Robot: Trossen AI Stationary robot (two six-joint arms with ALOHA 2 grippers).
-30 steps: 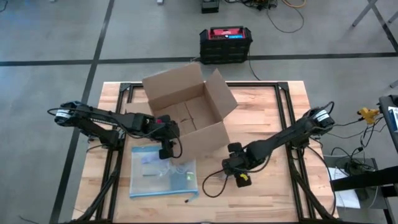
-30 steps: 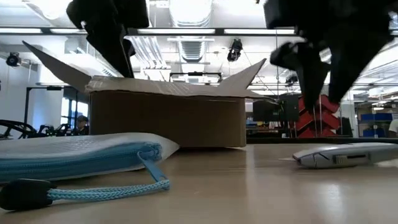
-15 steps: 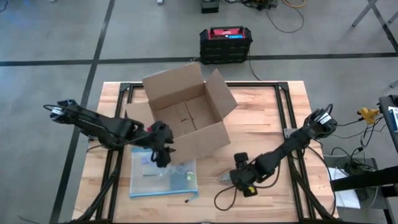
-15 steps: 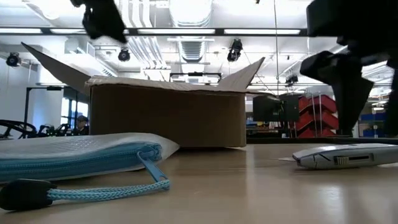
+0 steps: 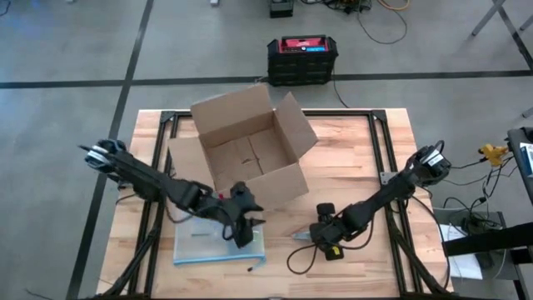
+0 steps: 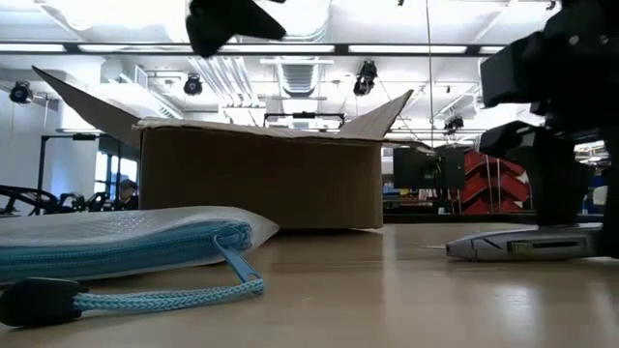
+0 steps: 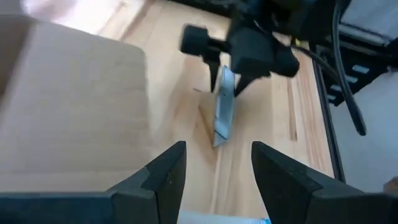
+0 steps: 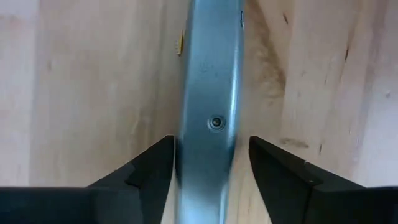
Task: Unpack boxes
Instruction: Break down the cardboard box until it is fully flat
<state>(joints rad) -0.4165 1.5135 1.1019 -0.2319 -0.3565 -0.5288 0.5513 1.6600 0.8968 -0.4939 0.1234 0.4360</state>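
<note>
The brown cardboard box (image 5: 250,154) stands open at the table's middle, resting on its bottom with its flaps spread. Near it lies a clear blue-edged bag (image 5: 204,243). A grey utility knife (image 5: 302,236) lies flat on the wood to the right of the bag. My left gripper (image 5: 248,229) hangs open above the bag's right end, close to the box's near wall, and faces the knife (image 7: 222,112). My right gripper (image 5: 323,239) is down at the knife, open, with a finger on each long side of it (image 8: 208,93). My right gripper comes at the knife's body (image 8: 208,124) from above, its fingers lying across it. One finger (image 8: 158,168) looks to be against the knife's side; beside the other a sliver of wood shows. It is not gripping yet. The knife lies flat on the table (image 6: 522,244).
A black crate with a red top (image 5: 301,58) sits on the floor beyond the table's far edge. The bag's blue cord with a black pull (image 6: 58,302) trails toward the near edge. A dark cable (image 5: 297,260) loops in the air from my right gripper, near the knife. Bare wood lies right of the box.
My left gripper has swung from the box's near-left side toward the table's right, along the box's near wall and over the bag, turning toward the knife. My right gripper has come down onto the knife from above. The box and bag have stayed put.
</note>
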